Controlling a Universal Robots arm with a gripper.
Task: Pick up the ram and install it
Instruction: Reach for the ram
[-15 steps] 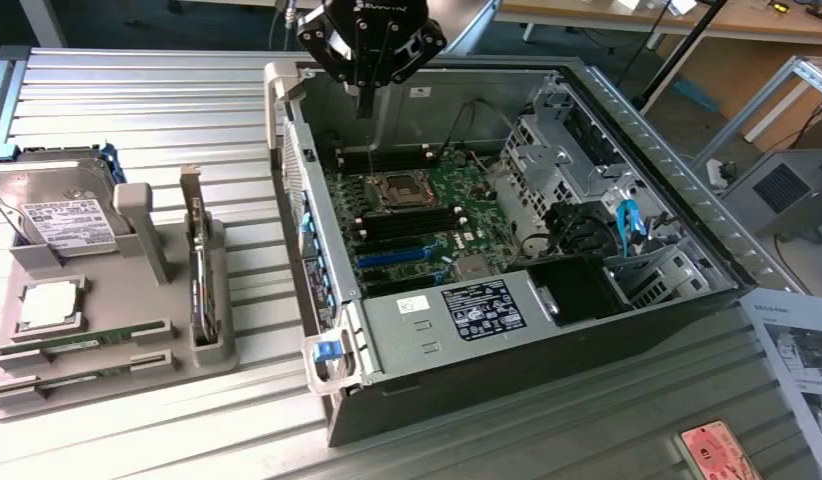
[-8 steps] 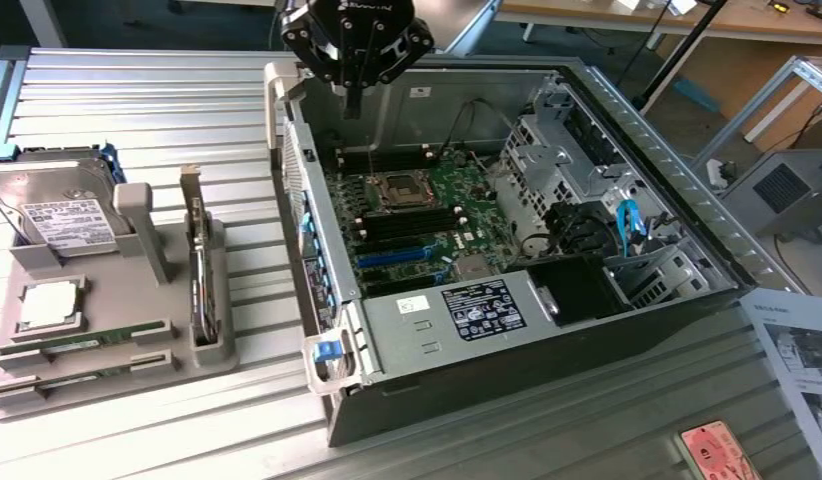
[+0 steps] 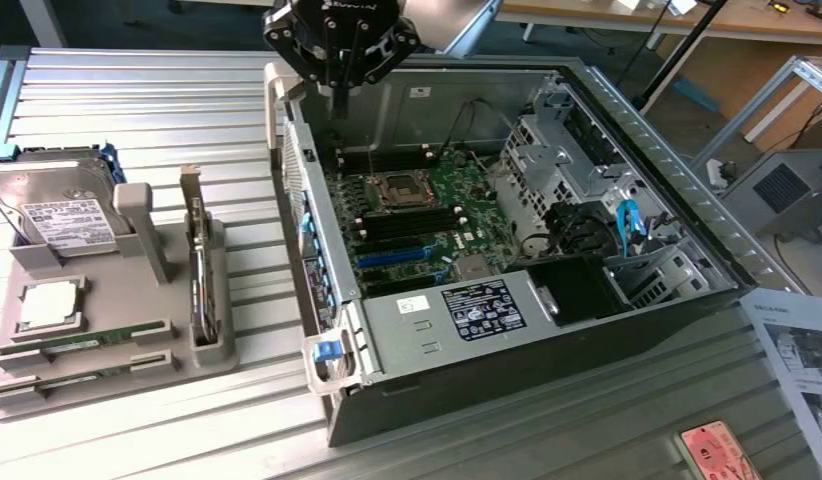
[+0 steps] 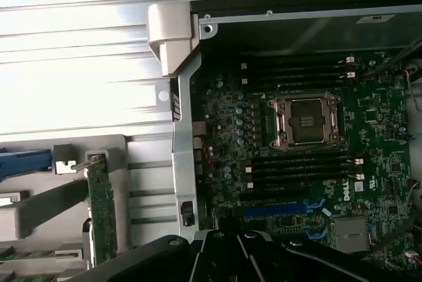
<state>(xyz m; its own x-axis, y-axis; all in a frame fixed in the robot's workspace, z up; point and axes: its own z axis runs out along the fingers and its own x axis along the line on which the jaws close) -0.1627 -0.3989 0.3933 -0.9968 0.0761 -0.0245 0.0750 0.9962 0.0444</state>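
black and shut tight, the end effector point(image 3: 340, 98) hangs above the far edge of the open computer case point(image 3: 318, 215), toward the exterior view's left, its fingers pressed together with nothing visible between them. beneath it, inside the case, lies the green motherboard point(image 3: 431, 205). a square processor socket point(image 3: 398, 187) sits near the board's middle, and rows of black memory slots point(image 4: 300, 163) run along both sides of it. a blue slot point(image 4: 283, 208) lies just past the nearer rows.

the ram point(image 3: 88, 345) is well apart from the end effector, outside the case on the exterior view's left. it is two thin green sticks, one just beside the other, lying in grooves at the near end of a grey holder point(image 3: 138, 230). on the same holder a silver processor chip point(image 3: 48, 303) lies flat just beyond the sticks. a silver hard drive point(image 3: 58, 205) stands at the far end. a larger card with a metal bracket point(image 3: 198, 280) stands on edge between the sticks and the case. everything rests on a ribbed metal surface point(image 3: 144, 100). a printed sheet point(image 3: 801, 350) lies on the surface at the exterior view's right.
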